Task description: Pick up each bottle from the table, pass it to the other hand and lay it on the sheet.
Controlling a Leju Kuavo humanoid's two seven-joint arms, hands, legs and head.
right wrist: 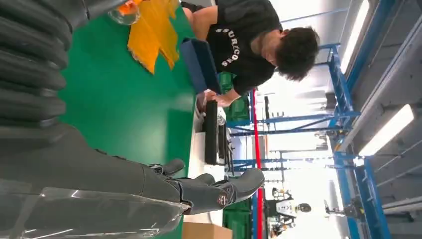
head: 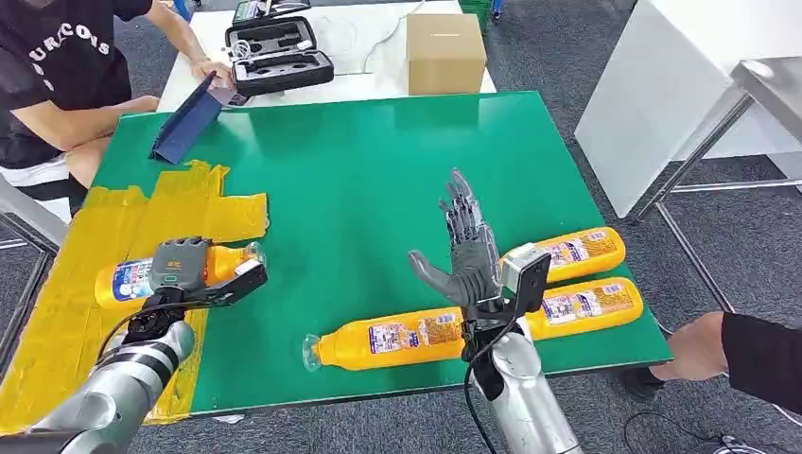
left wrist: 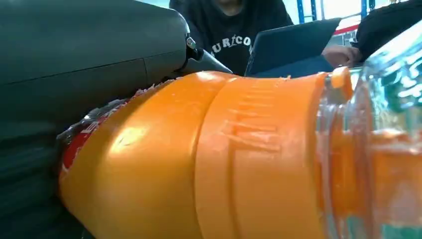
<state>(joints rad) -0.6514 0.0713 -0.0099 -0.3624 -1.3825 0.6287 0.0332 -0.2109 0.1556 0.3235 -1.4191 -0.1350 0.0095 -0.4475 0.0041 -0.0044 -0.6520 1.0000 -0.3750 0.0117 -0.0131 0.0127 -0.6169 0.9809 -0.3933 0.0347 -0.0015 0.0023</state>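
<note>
Left hand [head: 180, 265]: closed over an orange bottle [head: 128, 279] that lies lengthwise across the yellow sheet [head: 57, 303], clear neck end toward the green mat [head: 350, 170]. Probably the lay-down step for this bottle. Confirm full-length contact with the sheet before opening the fingers; lift straight up and clear, so that the round body is not nudged into a roll. Close contact confirmed in the left wrist view, with the orange body [left wrist: 199, 164] pressed against the dark palm.

Right hand [head: 465, 255]: fingers spread and extended, nothing held, poised above the mat over the nearest lying bottle [head: 388, 342]. For the next pick, close around the mid-body near the label rather than the tapered neck; keep the bottle level for the handover.

Bottles still to move: three, all on their sides on the mat. Nearest bottle by the front edge, neck end toward the sheet. Two more bottles [head: 577, 251] [head: 591, 305] lying parallel and close together near the right edge. Contents in all four: not visible through the opaque orange plastic.

Further out: a cardboard box [head: 444, 52], closed, contents not visible; an open black case [head: 279, 52] holding shaped inserts, items too small to identify. Seated person [head: 57, 76] at the far left corner with a dark blue folder [head: 184, 123]; another person's leg [head: 695, 345] beside the right front corner.
</note>
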